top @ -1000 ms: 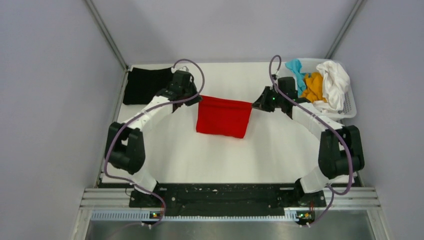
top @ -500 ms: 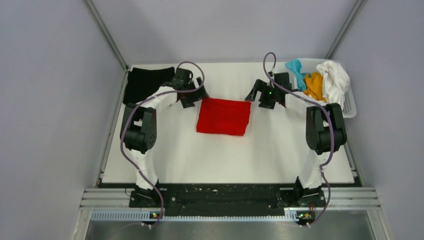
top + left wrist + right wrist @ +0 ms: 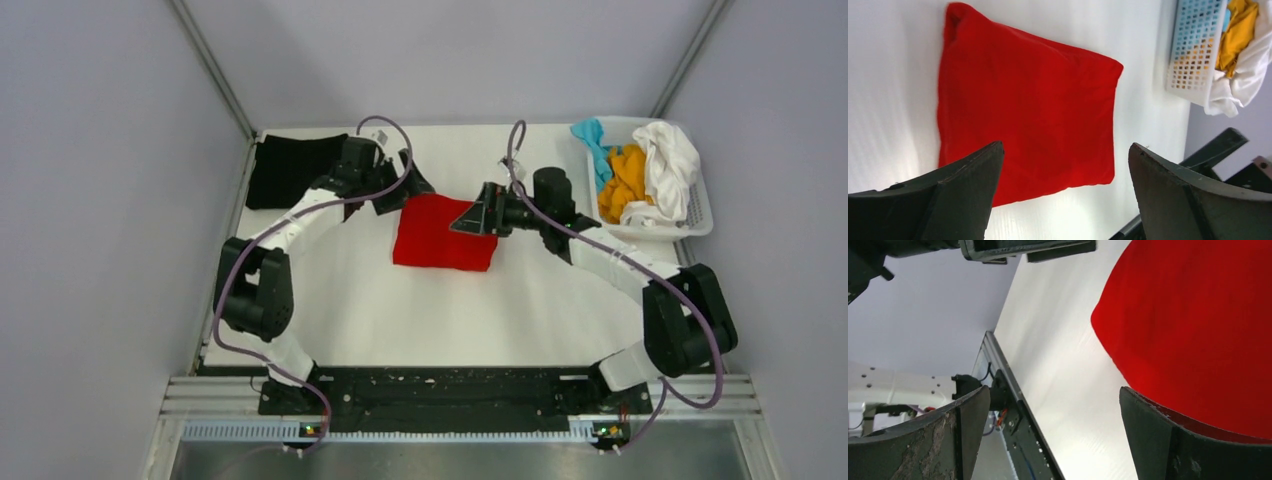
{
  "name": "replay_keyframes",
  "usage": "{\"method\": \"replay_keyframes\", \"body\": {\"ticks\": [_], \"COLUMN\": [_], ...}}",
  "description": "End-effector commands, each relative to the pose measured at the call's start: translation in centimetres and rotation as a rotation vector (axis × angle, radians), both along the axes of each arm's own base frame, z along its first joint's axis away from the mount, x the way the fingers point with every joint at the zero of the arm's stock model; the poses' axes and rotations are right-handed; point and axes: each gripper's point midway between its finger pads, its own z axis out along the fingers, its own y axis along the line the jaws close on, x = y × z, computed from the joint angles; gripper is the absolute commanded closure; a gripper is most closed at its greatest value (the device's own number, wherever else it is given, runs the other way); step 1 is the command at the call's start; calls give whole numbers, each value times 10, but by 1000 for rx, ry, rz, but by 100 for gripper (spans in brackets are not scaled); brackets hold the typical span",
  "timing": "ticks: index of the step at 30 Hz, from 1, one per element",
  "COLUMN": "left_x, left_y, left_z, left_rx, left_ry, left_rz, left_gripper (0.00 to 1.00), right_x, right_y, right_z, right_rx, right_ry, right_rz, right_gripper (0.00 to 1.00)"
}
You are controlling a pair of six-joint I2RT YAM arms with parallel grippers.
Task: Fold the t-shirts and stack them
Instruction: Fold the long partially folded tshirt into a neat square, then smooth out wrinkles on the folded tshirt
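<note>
shirt: folded bright red cloth t-shirt (image 3: 445, 232) flat on white worktop (image 3: 560, 310), long side left-right | left end effector (image 3: 403, 192): wide, empty, at its far-left corner | right end effector (image 3: 477, 214): wide, empty, over far-right corner, nearer

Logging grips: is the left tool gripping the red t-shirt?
No: the left tool hangs open above the red t-shirt, which lies flat.

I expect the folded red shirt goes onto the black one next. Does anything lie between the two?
No loose thing does. Only the left arm and its open left gripper hang over the table between the red t-shirt and the black t-shirt.
</note>
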Motion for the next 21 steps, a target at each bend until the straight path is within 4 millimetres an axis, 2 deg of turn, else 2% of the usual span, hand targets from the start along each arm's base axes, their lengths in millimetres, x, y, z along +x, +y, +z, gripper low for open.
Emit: {"method": "replay_keyframes", "body": {"ticks": [1, 5, 9, 12, 14, 15, 17, 21], "left_x": [-7, -13, -21, -32, -36, -38, -36, -29], "left_y": [-32, -37, -24, -12, -3, 1, 5, 7], "left_z": [-28, -67, -110, -133, -141, -142, -136, -97], "left_rx": [-127, -146, -62, -6, 26, 33, 34, 35], "left_ry": [75, 166, 252, 307, 322, 324, 309, 214], "left_rz": [-92, -106, -63, -40, -18, -8, -1, -8], "left_gripper": [1, 1, 1, 1, 1, 1, 1, 1], "right_x": [-7, -7, -7, -16, -18, -20, -18, -9], "right_y": [18, 14, -15, -29, -41, -46, -51, -54], "right_z": [-5, -70, -138, -173, -191, -196, -193, -151], "right_rx": [121, 69, -31, -77, -133, -151, -156, -158], "right_ry": [17, 173, 304, 383, 411, 421, 409, 287], "right_rz": [66, 27, -78, -118, -169, -183, -195, -207], "right_gripper": [1, 1, 1, 1, 1, 1, 1, 1]}}
